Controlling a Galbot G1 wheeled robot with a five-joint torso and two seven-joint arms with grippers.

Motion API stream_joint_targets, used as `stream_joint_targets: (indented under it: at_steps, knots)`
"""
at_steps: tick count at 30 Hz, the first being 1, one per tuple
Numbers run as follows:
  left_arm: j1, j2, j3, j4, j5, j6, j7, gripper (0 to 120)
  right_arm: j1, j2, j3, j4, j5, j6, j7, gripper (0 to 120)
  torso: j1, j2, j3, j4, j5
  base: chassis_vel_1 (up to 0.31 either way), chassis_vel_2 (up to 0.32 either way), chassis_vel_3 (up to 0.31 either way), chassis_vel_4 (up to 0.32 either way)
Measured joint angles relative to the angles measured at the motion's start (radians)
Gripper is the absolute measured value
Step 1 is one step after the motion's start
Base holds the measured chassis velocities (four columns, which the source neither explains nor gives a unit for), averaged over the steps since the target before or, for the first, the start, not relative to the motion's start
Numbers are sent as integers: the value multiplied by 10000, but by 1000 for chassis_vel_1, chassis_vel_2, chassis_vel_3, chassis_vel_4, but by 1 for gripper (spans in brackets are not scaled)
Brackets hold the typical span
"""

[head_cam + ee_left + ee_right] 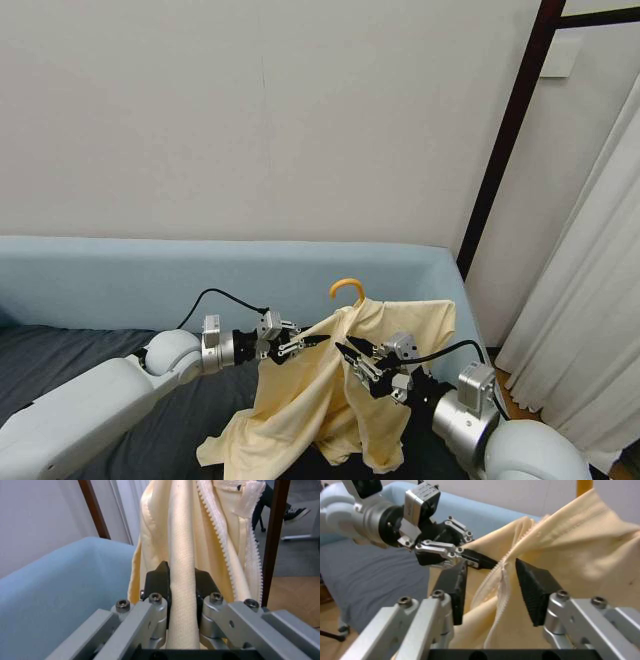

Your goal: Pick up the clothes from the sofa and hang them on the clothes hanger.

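Two grippers meet at one pale yellow garment (330,400), which hangs over the right end of a sofa (150,280) with a light-blue back and a dark grey seat. The garment is draped on a hanger whose orange-yellow hook (347,290) rises above its collar. The cloth falls from there in loose folds, and its lower edge spreads on the seat.

The left gripper (318,341) reaches in from the left at mid-height. In the left wrist view its jaws are clenched on a rolled fold of the cream cloth, which runs straight up between the black pads (161,578).

The right gripper (345,352) approaches from the right, just beside the left one. In the right wrist view its jaws stand spread and released, one ribbed pad on each side of the garment's front edge, gripping nothing.

The fabric is thin and finely woven. A line of pale zip teeth (502,573) borders the front opening, and a textured tape strip (247,502) lies near the collar.

A dark upright pole (505,140) stands behind the sofa's right end, with a white curtain (590,300) beyond it.
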Motion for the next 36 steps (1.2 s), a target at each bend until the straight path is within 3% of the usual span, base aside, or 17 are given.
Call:
stream_joint_targets:
  at_steps: [9, 12, 16, 19, 25, 36]
  knots:
    - [-366, 469, -303, 81, 280, -484, 394, 6, 172, -950, 769, 352, -52, 681, -282, 75, 0, 1, 0, -1, 0, 0, 0, 0, 0]
    - [-792, 539, -257, 394, 425, -883, 623, 6, 606, -1852, 1160, 322, -1, 1106, -795, 90, 0, 0, 0, 1, -1, 0, 0, 0, 0]
    - [-1188, 462, -191, 731, 781, -1292, 962, 6, 746, -2834, 1363, 0, -304, 1598, -1646, 98, 0, 0, 0, -2, 1, 0, 0, 0, 0]
    - [-1236, 448, -178, 779, 815, -1338, 995, 6, 775, -2936, 1379, -84, -379, 1656, -1775, 99, 0, 1, 0, -3, 1, 0, 0, 0, 0]
    - [-1839, 200, 339, 1096, 1412, -1838, 1576, 6, 2027, -4055, 1238, -1844, -238, 1580, -4084, 100, 0, 0, 1, 1, 2, 0, 0, 0, 0]
    - [-2522, -505, 969, 1319, 1644, -2311, 2219, 6, 2224, -4745, 1145, -1878, 1205, 267, -5662, 100, 1, 0, 1, -5, 3, 0, 0, 0, 0]
